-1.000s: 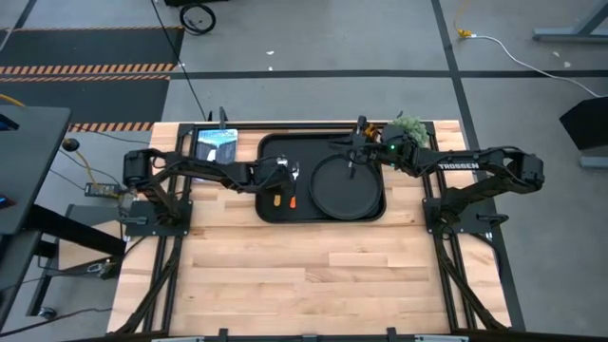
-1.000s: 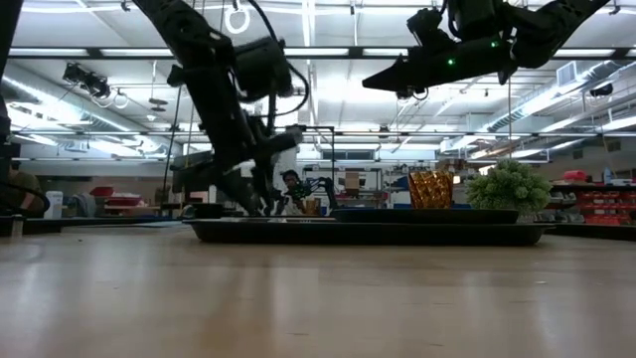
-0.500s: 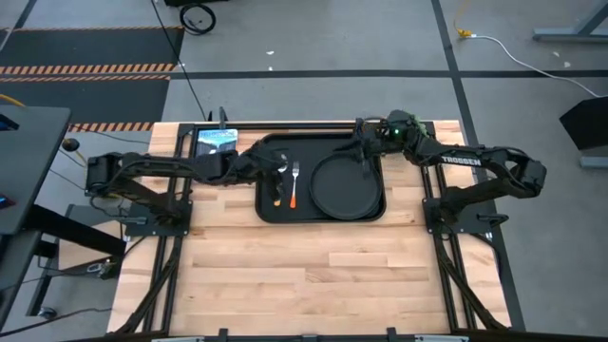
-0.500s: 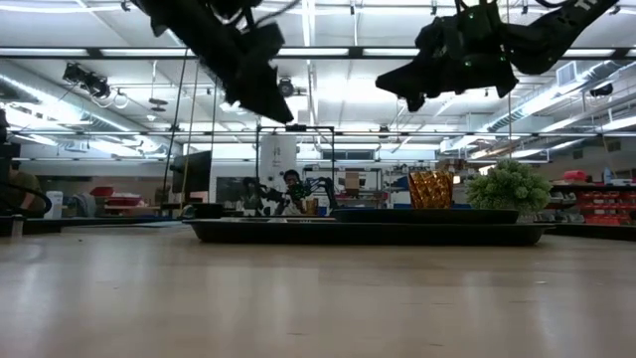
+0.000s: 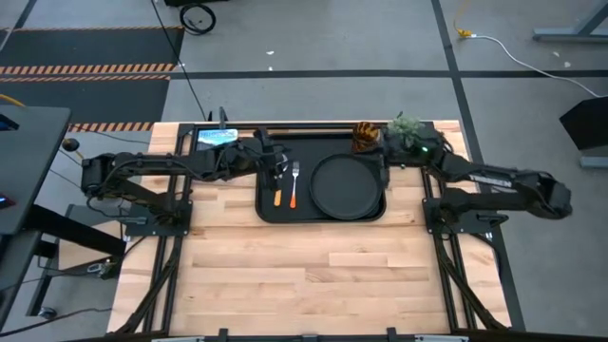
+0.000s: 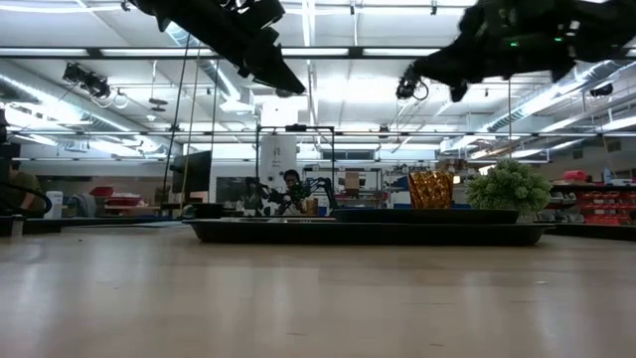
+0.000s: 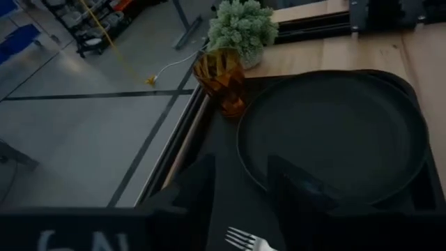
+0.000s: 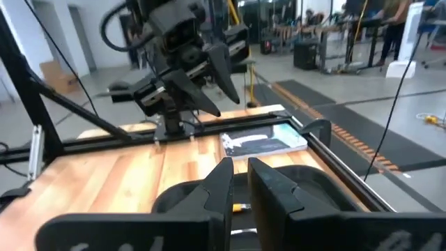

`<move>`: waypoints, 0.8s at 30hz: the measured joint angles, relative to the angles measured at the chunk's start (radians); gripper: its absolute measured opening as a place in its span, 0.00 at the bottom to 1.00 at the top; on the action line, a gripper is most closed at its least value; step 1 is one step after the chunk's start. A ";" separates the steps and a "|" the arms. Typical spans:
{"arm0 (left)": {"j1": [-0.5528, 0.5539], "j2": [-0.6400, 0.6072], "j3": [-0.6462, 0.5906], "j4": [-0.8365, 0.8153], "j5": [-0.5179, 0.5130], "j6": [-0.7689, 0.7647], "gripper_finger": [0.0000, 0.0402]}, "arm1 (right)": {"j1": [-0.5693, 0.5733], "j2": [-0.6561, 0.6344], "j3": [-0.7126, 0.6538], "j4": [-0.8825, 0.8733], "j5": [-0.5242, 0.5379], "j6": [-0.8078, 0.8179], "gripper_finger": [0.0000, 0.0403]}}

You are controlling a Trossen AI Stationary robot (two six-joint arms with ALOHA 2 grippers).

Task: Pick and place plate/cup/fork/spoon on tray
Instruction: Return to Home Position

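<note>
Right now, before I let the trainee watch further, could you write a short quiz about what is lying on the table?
1. True or false: the plate lies on the tray.
2. What lies between the spoon and the plate? A the fork; B a knife; C a napkin.
3. Fill in: close beside the green plant stands the amber ___.

Key: 1 true. 2 A. 3 cup.

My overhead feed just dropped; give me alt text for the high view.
The black tray holds the plate, fork, spoon and cup. Both arms are raised, the left gripper over the tray's left end, the right gripper beside the cup.
</note>
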 joint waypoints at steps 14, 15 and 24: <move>0.000 -0.146 -0.014 -0.047 0.135 -0.080 0.29 | -0.009 -0.432 -0.249 -0.023 0.055 0.135 0.12; 0.000 -0.166 -0.022 -0.039 0.142 -0.079 0.29 | -0.009 -0.449 -0.256 -0.036 0.056 0.135 0.12; 0.000 -0.407 -0.179 -0.045 0.180 -0.173 0.27 | -0.011 -0.574 -0.335 -0.048 0.077 0.136 0.12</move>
